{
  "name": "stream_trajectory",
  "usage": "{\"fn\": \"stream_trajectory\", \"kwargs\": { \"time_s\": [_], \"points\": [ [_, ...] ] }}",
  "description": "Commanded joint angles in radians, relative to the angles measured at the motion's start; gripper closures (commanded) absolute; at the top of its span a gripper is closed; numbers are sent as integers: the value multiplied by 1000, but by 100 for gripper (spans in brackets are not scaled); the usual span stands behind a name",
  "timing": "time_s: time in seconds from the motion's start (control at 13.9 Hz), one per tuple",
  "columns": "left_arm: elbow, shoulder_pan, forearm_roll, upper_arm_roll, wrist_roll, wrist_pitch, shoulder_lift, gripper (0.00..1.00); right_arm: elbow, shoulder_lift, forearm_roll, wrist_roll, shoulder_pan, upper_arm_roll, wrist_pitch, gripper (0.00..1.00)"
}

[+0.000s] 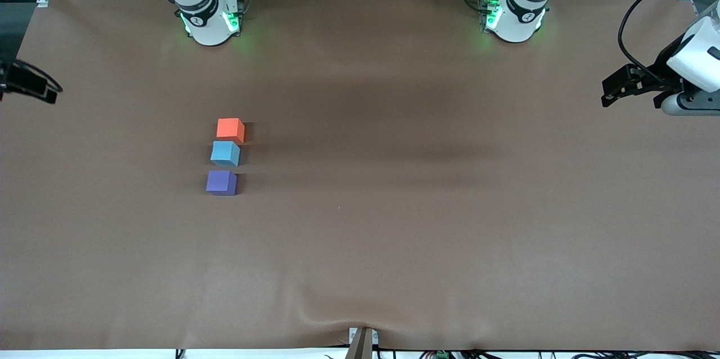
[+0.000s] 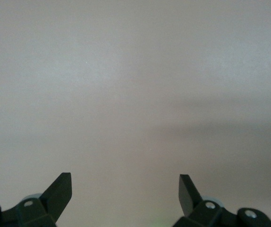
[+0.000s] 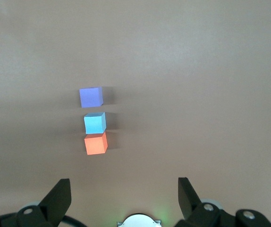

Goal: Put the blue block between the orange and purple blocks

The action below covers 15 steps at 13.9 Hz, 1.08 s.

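The blue block (image 1: 225,153) already sits between the orange block (image 1: 230,129) and purple block (image 1: 221,182), toward the table's right-arm end. Both the right gripper (image 3: 124,198) and left gripper (image 2: 125,196) hang spread and empty; retreating should avoid nudging the row

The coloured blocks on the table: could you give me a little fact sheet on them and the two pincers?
Orange block: farthest from the front camera of the three
Blue block: between the other two, close against the orange one
Purple block: nearest the front camera, small gap to blue
Left pincer: open, over bare table
Right pincer: open, looking down on the row
Task state: appears done
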<state>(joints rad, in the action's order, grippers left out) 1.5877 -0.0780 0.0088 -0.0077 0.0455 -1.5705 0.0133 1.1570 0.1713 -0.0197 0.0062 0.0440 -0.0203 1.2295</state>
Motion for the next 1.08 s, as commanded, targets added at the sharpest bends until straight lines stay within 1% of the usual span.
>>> {"fn": "stream_trajectory", "kwargs": {
  "time_s": [0.0, 0.14, 0.22, 0.29, 0.58, 1.01],
  "points": [
    [0, 7, -6, -6, 10, 6, 7, 0, 172, -117, 17, -6, -1, 8, 82, 0],
    [-2, 9, -7, -6, 8, 6, 7, 0, 335, -223, 17, -6, -1, 8, 166, 0],
    [-2, 9, -7, -6, 8, 6, 5, 0, 398, -264, 17, -6, -1, 8, 197, 0],
    [-3, 9, -9, -6, 8, 6, 5, 0, 427, -288, 17, -6, -6, 8, 206, 0],
    [-8, 9, -13, -5, 5, 6, 4, 0, 418, -282, 18, -9, -12, 17, 203, 0],
    [-9, 9, -9, -5, 4, 3, 4, 0, 417, -282, 46, -20, -27, 17, 200, 0]
  ]
}}
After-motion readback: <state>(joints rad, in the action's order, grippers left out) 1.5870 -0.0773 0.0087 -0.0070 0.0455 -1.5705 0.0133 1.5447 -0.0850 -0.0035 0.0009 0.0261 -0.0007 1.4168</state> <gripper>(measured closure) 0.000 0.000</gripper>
